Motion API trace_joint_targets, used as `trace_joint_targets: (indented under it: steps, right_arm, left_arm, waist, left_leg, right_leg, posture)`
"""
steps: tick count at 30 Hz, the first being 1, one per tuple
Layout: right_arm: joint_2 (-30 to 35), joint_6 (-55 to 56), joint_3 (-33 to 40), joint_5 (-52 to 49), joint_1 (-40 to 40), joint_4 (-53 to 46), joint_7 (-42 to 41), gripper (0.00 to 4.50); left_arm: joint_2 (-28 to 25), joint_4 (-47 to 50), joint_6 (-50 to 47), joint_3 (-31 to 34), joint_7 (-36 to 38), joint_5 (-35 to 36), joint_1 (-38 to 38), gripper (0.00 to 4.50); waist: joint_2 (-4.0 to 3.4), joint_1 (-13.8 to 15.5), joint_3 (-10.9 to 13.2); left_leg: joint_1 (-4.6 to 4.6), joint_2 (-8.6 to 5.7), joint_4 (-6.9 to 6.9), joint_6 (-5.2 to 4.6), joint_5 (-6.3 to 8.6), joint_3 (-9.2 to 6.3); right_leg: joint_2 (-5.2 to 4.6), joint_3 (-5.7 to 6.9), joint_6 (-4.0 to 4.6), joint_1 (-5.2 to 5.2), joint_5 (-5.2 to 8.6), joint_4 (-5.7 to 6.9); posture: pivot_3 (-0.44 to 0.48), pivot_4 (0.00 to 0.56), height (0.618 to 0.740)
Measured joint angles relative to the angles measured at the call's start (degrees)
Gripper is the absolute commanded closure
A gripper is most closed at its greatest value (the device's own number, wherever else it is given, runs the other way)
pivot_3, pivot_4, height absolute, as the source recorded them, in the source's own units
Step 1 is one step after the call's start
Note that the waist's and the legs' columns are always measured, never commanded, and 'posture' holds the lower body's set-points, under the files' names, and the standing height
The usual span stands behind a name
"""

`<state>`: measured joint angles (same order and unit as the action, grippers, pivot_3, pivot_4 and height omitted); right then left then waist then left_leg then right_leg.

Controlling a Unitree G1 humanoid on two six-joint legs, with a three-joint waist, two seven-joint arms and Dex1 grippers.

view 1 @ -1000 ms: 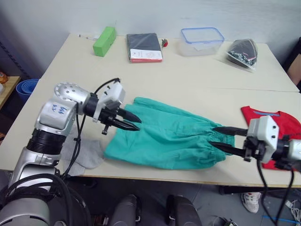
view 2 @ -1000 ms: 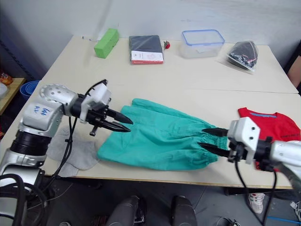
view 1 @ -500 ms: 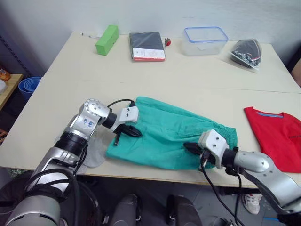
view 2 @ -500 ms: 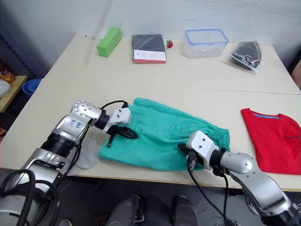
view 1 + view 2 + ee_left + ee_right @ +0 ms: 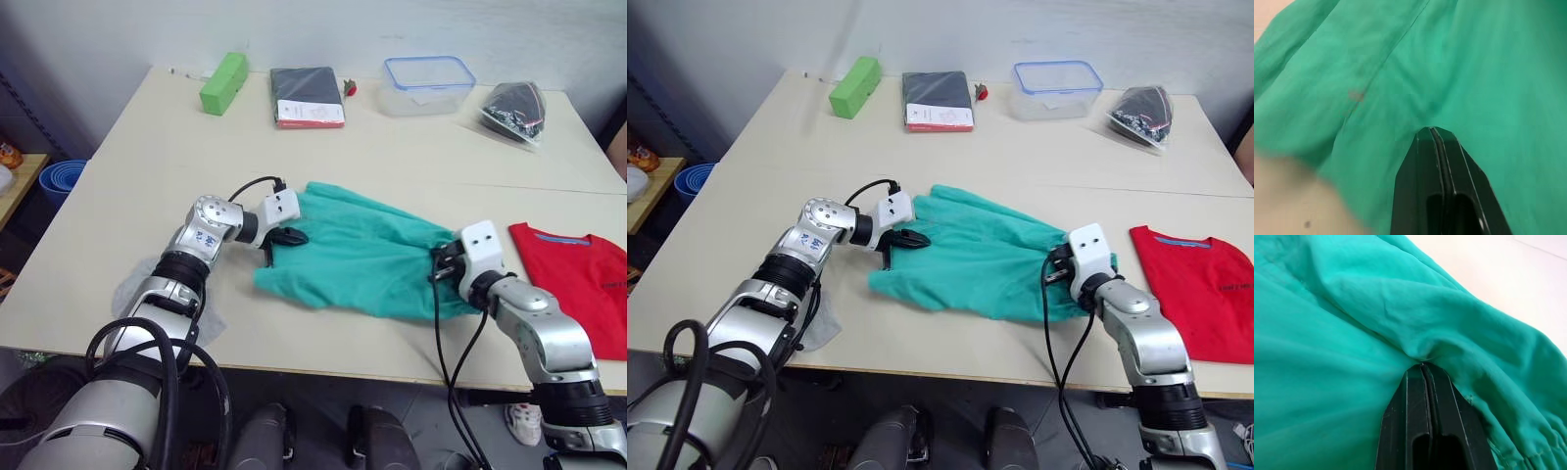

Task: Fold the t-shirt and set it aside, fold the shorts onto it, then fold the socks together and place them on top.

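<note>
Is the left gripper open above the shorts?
No, the left gripper has its fingers pressed together, pinching a fold of the shorts.

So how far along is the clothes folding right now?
Done: the red t-shirt lies folded at the table's right edge. In hand: both hands, left hand and right hand, are shut on the teal shorts, mid-fold. Left: setting the shorts on the shirt, then the grey socks.

The left gripper (image 5: 1433, 131) has its two black fingers pressed flat together, pinching a fold of the shorts (image 5: 1464, 63) at their tips. Creased teal-green cloth spreads ahead of the jaws, a seam running across it. Pale table (image 5: 1288, 196) shows beside them.
</note>
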<state>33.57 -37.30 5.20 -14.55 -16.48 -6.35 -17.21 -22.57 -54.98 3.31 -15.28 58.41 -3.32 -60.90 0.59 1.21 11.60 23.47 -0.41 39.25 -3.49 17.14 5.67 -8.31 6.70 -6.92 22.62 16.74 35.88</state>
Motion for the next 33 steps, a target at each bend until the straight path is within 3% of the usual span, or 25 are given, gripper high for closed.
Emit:
trace_joint_targets:
  steps: [5, 9, 16, 28, 33]
  right_arm:
    - [-1.9, 3.6, -1.2, -1.0, -0.2, -7.2, -4.2, 4.48]
    - [-3.7, 3.2, -9.1, -2.3, -1.0, -15.9, -7.9, 4.48]
    - [-3.7, 3.4, -12.8, 2.7, -1.4, -11.9, -8.3, 4.48]
    - [-5.0, -1.0, -15.6, 6.6, -1.5, -9.5, -6.9, 4.48]
    - [0.2, -4.3, -5.7, 6.7, 4.7, -12.2, -6.0, 4.48]
  left_arm:
    - [0.0, 1.3, 1.2, 1.1, 3.9, 0.6, 0.9, 4.5]
    - [1.8, 7.8, -2.4, 2.1, 8.7, 4.0, 2.8, 4.5]
    - [1.4, 17.4, -10.4, 3.7, 14.3, 7.9, 2.9, 4.5]
    - [5.3, 1.5, 1.1, -4.3, 3.7, -3.6, -0.1, 4.5]
    - [5.5, -0.3, 5.0, -3.7, 2.5, -3.6, 0.5, 4.5]
  waist:
    - [0.0, -0.6, 0.0]
    - [0.0, -1.3, 0.0]
    - [0.0, -1.2, 0.0]
    - [0.1, -1.1, -0.1]
    - [0.1, -0.9, -0.2]
  left_leg:
    - [0.02, 0.05, -0.1, 0.05, -0.03, 0.12]
    - [0.03, 0.09, -0.1, 0.09, -0.05, 0.1]
    - [0.0, 0.03, -0.08, 0.04, -0.06, 0.1]
    - [-0.19, 0.05, -0.09, 0.02, -0.02, 0.08]
    - [-0.19, 0.04, -0.1, 0.07, 0.04, 0.02]
  right_leg:
    - [0.31, -0.1, 0.0, 0.1, 0.0, -0.03]
    - [0.36, -0.11, 0.0, 0.1, 0.0, -0.03]
    - [0.31, -0.14, 0.0, 0.07, 0.0, -0.02]
    - [-0.05, -0.16, 0.0, -0.11, 0.0, -0.18]
    - [-0.17, -0.26, 0.01, -0.11, -0.01, -0.26]
  posture:
    - [0.0, 0.15, 0.74]
    - [0.0, 0.15, 0.74]
    - [0.0, 0.15, 0.74]
    - [0.0, 0.15, 0.74]
    - [0.0, 0.15, 0.74]
